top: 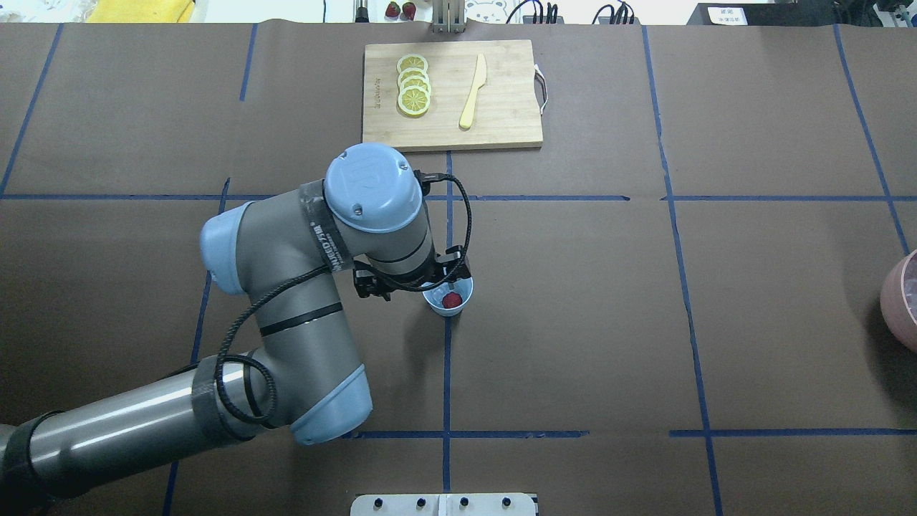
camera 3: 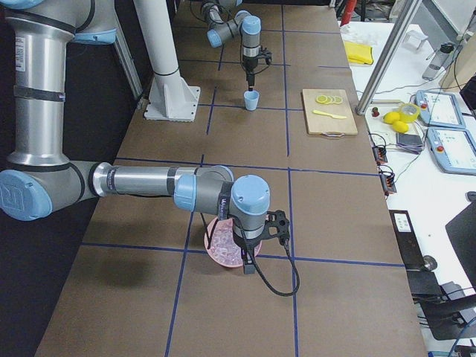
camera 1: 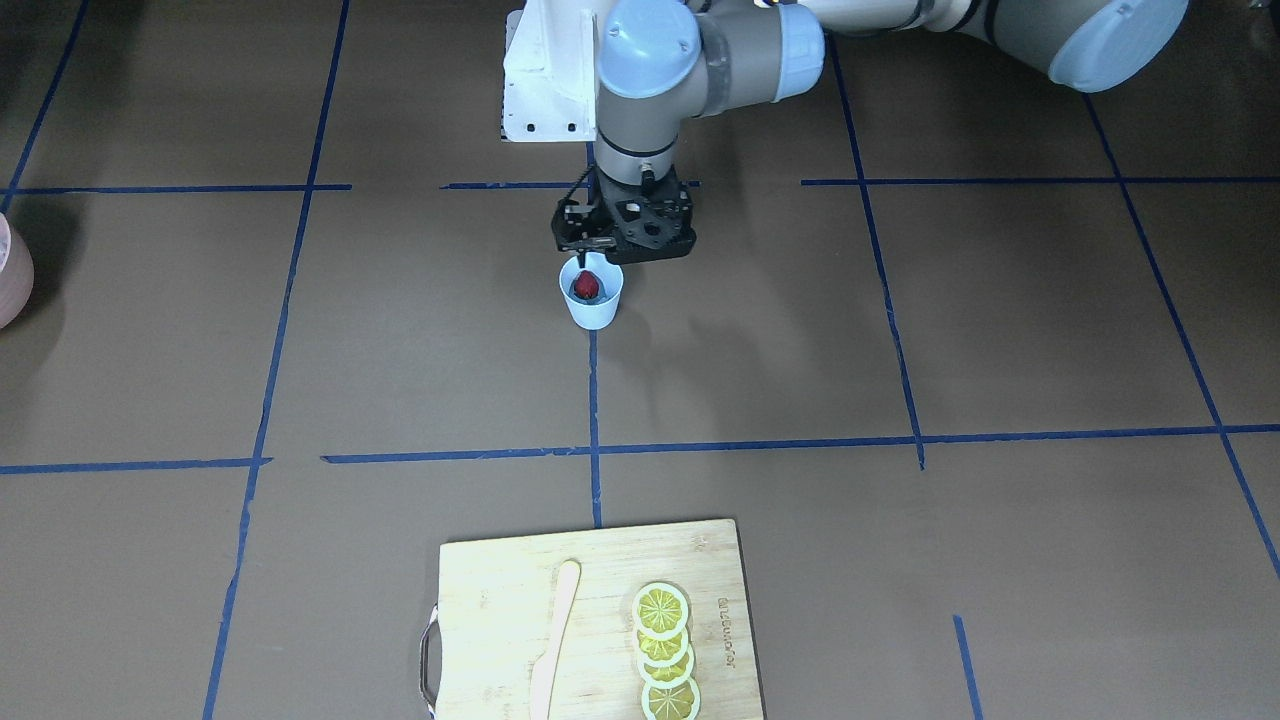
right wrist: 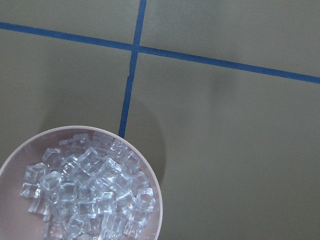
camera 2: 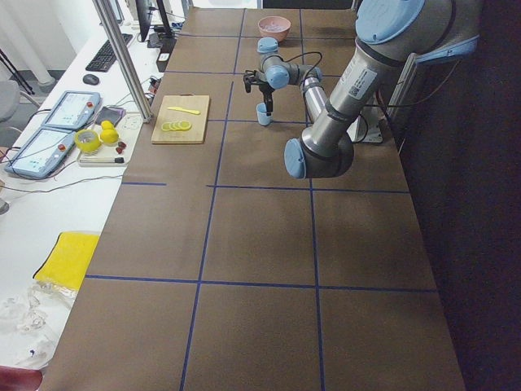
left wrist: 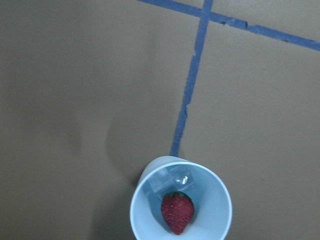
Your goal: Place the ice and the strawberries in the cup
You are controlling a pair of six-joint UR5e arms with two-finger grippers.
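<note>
**Status.** The cup (camera 1: 592, 302) stands upright on the table (camera 1: 900, 330), upper centre of the front view, on a blue tape line. The strawberry (left wrist: 177, 212) lies inside it. Pale ice (left wrist: 170, 180) sits just beside the berry, against the cup wall. The left gripper (camera 1: 588, 262) hangs directly over the cup mouth, fingertips close above the rim. Its fingers are spread wide; they hold nothing visible. The right gripper (camera 3: 250, 271) hovers over the pink bowl (right wrist: 143, 163) of ice cubes (right wrist: 85, 190), lower centre of the right-side view; its state cannot be told.

**Risks, as judged.**
1. A sideways exit by the left gripper could clip the rim and tip the light cup, spilling its contents.
2. If more ice is required, the cubes look slick and clear, so one could slip out and land on the table.
3. With both arms over the cup together, they could collide.
</note>
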